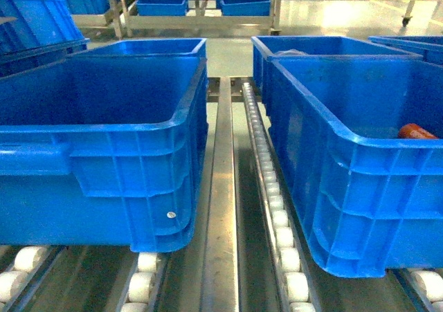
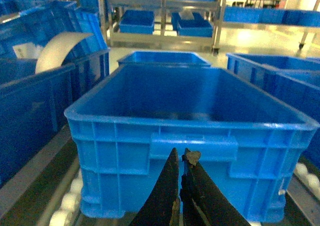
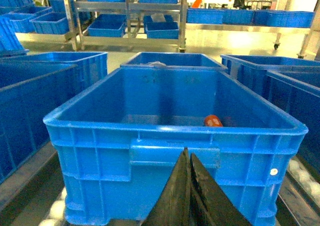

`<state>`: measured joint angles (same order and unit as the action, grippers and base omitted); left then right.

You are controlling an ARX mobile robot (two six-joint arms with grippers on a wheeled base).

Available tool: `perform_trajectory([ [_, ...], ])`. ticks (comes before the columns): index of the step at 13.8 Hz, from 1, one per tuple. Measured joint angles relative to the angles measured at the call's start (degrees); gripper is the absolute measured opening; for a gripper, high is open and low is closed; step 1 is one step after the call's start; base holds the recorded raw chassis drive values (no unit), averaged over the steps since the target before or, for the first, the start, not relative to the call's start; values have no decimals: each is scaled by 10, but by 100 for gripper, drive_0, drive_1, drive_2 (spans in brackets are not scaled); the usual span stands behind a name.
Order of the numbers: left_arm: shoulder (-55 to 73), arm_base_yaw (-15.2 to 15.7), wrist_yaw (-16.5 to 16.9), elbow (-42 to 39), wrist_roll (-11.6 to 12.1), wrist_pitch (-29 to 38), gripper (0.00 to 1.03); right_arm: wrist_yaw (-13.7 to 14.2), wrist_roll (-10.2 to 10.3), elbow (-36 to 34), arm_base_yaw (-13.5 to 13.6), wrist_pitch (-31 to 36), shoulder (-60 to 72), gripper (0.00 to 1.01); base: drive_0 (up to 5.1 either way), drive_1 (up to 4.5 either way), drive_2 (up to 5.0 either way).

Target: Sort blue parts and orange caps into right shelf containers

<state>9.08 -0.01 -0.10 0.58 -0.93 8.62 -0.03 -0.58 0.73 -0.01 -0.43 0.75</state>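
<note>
Crates first: the left crate (image 1: 104, 139) looks bare inside, while the right crate (image 1: 353, 160) beside it on the rollers (image 1: 280, 222) holds one orange cap (image 1: 417, 131). Both the left gripper (image 2: 181, 161) and right gripper (image 3: 188, 158) are pinched closed on nothing, hanging in front of their crates. Looks like we're between picks, so next up is fetching another part.

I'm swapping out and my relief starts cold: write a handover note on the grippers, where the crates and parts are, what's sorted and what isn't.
Left gripper: shut, empty, in front of the near-left blue crate.
Right gripper: shut, empty, in front of the near-right blue crate.
Both crates sit on roller tracks.
Done: one orange cap lies in the near-right crate, toward its far right.
The near-left crate shows nothing inside in the left wrist view.
Left: no blue parts or other caps are visible; find the supply and sort it.
</note>
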Motion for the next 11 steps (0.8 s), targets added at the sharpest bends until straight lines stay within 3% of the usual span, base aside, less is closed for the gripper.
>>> perform_trajectory([
  [1, -68, 0, 2, 0, 1, -92, 2, 2, 0, 2, 0, 7, -5, 1, 0, 0, 0],
  [5, -85, 0, 1, 0, 2, -89, 2, 0, 1, 0, 0, 2, -5, 1, 0, 0, 0],
  [6, -85, 0, 1, 0, 1, -89, 9, 0, 1, 0, 0, 2, -5, 2, 0, 0, 0],
  [11, -85, 0, 1, 0, 1, -89, 78, 0, 1, 0, 0, 2, -5, 71, 0, 0, 0],
])
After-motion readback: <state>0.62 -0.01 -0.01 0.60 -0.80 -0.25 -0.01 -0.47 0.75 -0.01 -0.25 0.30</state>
